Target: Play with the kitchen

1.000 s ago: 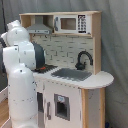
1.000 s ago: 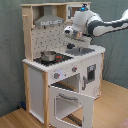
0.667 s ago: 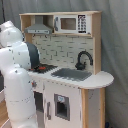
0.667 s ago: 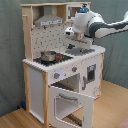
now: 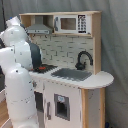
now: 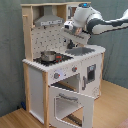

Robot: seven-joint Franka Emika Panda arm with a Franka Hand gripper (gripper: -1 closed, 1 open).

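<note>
The toy play kitchen (image 6: pixel 65 75) stands on a light wood floor (image 6: pixel 112 107) against a grey backdrop, filling most of both exterior views.

The Franka arm (image 6: pixel 100 22) enters from the second exterior view's right. Its end effector (image 6: pixel 70 27) hangs above the worktop, level with the hood (image 6: pixel 47 21). The hood is just to its side, toward the second exterior view's left. Whether the fingers are wide or narrow: cannot tell. Nothing is visibly held.

Directly below the end effector lies the rear of the worktop, between the black stovetop (image 6: pixel 50 60) and the grey sink (image 6: pixel 82 51). A small metal pot (image 6: pixel 48 55) sits on the stovetop, below the end effector and toward the second exterior view's left.

The oven door (image 6: pixel 70 102) is swung down and open, well below the end effector. Two grey knobs with red marks (image 6: pixel 56 76) sit on the front panel above it.

In the first exterior view, the arm's white body (image 5: pixel 20 75) blocks the stovetop side and the end effector is hidden. The black faucet (image 5: pixel 83 59), the sink (image 5: pixel 72 74) and the microwave (image 5: pixel 72 23) on the upper shelf are visible.
</note>
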